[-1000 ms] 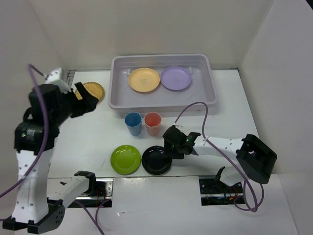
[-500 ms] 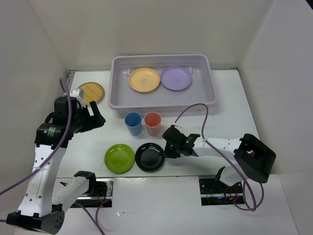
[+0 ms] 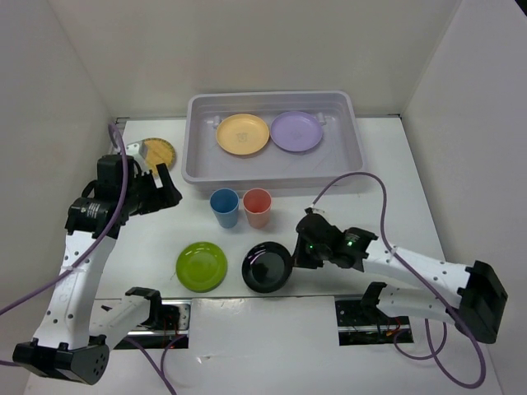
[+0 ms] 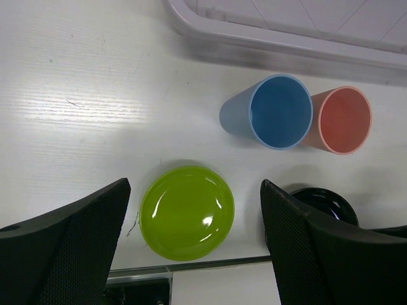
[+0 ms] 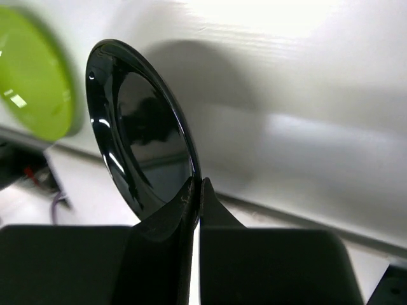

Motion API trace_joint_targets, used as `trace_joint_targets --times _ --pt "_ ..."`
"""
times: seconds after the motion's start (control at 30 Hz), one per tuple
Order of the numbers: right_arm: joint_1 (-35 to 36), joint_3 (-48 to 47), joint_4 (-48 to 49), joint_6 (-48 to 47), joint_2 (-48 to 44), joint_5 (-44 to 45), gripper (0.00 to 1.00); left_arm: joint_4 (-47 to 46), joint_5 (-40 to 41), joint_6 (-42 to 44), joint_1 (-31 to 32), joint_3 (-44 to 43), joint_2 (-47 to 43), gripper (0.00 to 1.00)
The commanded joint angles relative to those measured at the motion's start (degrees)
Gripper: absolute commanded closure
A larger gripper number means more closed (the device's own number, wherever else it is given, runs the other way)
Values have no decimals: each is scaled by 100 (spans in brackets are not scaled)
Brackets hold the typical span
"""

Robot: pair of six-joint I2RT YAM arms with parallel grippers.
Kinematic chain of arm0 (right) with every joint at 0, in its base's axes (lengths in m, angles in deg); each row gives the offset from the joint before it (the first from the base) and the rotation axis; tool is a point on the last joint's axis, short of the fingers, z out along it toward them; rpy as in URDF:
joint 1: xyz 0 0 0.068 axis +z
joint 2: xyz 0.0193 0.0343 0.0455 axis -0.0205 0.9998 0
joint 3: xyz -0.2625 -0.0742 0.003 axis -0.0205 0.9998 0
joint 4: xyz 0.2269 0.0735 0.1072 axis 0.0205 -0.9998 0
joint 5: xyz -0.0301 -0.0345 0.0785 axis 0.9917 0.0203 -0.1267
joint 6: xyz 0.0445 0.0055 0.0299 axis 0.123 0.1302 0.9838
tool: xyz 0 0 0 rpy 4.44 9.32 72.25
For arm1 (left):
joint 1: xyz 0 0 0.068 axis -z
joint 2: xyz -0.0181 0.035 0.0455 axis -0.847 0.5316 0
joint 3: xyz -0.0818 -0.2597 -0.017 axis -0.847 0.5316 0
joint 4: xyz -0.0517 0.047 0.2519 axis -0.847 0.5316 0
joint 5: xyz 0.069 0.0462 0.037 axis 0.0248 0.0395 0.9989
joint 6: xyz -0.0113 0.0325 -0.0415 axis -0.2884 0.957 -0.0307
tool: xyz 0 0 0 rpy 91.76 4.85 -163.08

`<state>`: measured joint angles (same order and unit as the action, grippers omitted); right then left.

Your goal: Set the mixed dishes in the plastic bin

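One black plate [image 5: 143, 140] near the table's front edge, tipped up, its right rim nipped between the pressed-together fingers of the right gripper [image 5: 194, 189]; glossy, stiff, light I'd say, likely slippery, so that thin rim is the hold; lime green plate [image 3: 201, 267] just left; left gripper [image 4: 192, 194] spread wide above; plastic bin [image 3: 194, 169] far.

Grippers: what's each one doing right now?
Left gripper: open, holding nothing.
Right gripper: shut on the black plate, pinching its rim.
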<state>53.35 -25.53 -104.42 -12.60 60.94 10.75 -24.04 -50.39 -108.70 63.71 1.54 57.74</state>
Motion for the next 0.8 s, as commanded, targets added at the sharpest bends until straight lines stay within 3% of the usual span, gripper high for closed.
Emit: trace_joint_targets --times 0.0,0.3,0.4,0.63,0.77 --pt "50 -365 -339 -113 -506 -341 100 -224 -127 148 -20 -105 -16 10" --pt "50 -1366 -524 -790 -867 -1203 100 -224 -127 201 -20 -53 98 10" --pt "-99 -1866 -77 -860 -929 -1369 100 -224 -180 201 -20 -105 46 9" --pt "-2180 -2905 1224 -1089 221 -1817 100 -146 -294 201 -73 -53 -8 9" --pt "-3577 -3528 1953 -1194 1378 -1959 100 -39 -513 148 -73 78 -244 8"
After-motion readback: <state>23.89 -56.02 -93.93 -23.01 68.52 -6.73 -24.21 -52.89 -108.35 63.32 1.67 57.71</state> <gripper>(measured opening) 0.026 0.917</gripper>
